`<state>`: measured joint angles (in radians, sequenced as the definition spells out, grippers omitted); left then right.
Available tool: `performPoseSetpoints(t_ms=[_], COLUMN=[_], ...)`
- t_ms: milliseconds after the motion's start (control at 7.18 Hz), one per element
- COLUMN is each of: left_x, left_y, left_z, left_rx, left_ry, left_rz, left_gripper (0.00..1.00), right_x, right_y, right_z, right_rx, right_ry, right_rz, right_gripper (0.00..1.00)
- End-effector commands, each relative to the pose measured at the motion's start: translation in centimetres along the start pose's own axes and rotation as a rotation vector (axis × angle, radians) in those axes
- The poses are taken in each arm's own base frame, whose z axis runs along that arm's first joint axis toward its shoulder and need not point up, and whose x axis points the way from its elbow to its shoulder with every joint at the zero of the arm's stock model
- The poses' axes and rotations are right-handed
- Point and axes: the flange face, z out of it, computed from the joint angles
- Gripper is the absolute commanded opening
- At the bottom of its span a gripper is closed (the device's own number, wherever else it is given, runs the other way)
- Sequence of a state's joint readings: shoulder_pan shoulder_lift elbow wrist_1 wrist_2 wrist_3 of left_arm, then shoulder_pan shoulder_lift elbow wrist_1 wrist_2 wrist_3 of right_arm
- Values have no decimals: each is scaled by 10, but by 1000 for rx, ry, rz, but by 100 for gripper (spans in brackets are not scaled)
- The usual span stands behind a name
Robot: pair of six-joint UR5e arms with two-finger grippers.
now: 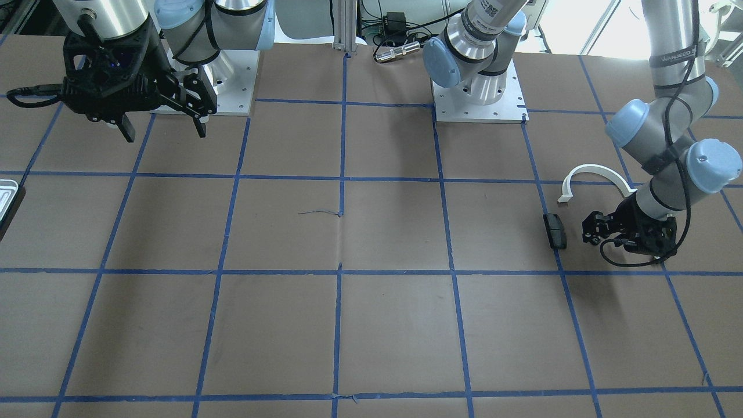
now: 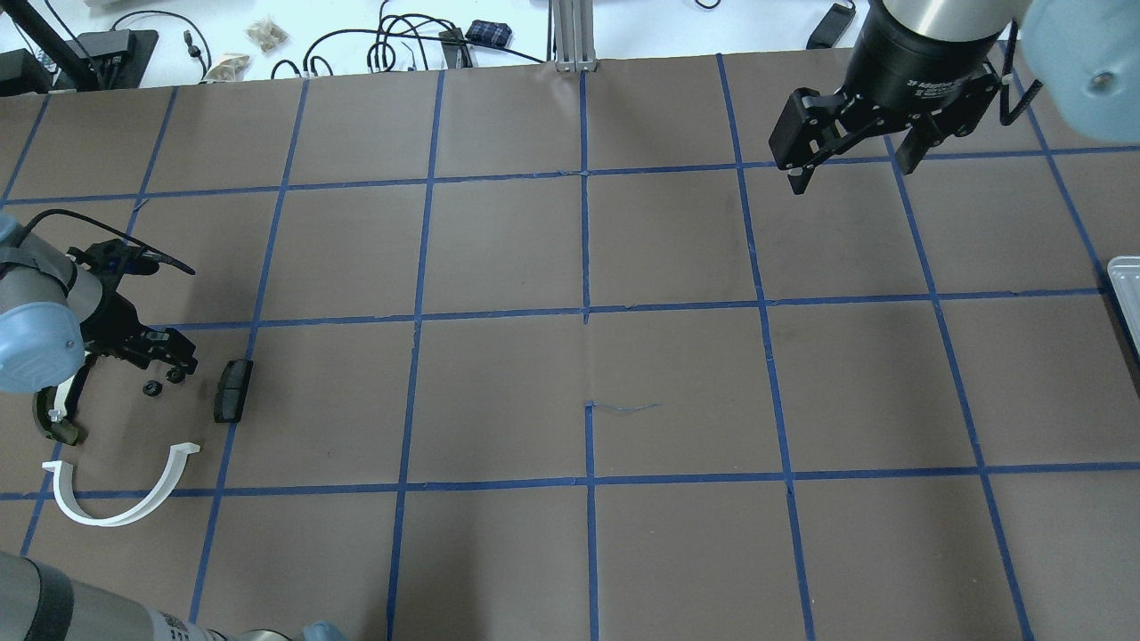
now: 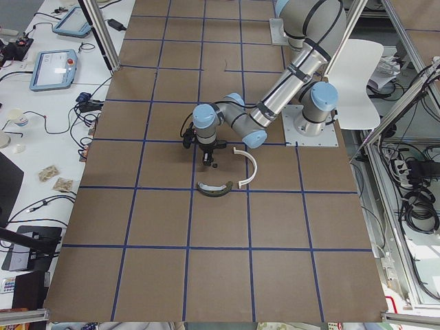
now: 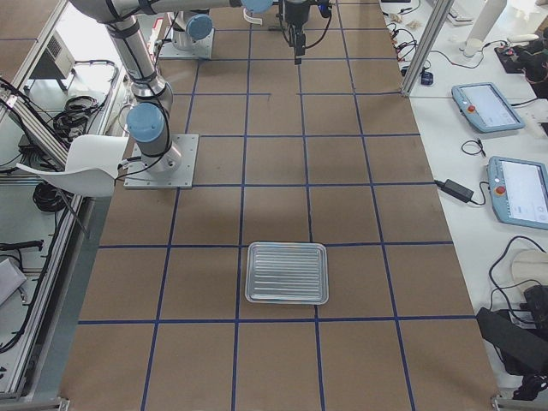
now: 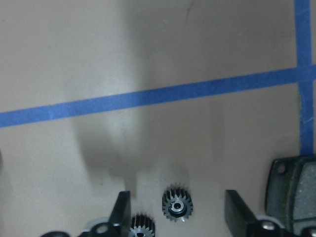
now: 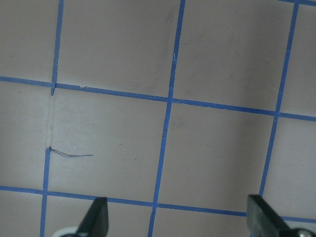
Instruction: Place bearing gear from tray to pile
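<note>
A robotics lab: tape-gridded table (image 2: 677, 240), teach pendants (image 4: 488, 107), loose cables (image 2: 385, 49) alongside.

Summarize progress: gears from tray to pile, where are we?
Done: two small black gears lie loose at the pile, and the tray looks empty. In hand: nothing. The left gripper is open with both gears between its fingers, untouched, and the right gripper is open and empty, far from both. Left: probably only pulling the left arm clear.
</note>
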<state>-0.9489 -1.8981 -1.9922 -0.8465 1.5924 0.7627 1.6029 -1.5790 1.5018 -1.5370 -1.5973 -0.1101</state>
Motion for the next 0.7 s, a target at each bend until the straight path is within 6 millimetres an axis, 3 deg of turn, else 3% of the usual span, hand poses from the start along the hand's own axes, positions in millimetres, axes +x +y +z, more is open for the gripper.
performPoseSetpoints(t_ms=[0,278,557], left_x=[48,136,254], left_y=[-42,-83,-92], left_z=[-64,-148,-231], left_rx=[9,-3,16], left_ry=[-18,-4,-22], left_rz=[47,-32,-144], left_gripper=[85,85,88], right_x=[1,0,1], right_y=[0,0,0], right_z=[0,0,0], right_rx=[-1,0,1], right_ry=[1,0,0], right_rz=[1,-1,1], right_gripper=[100,100,100])
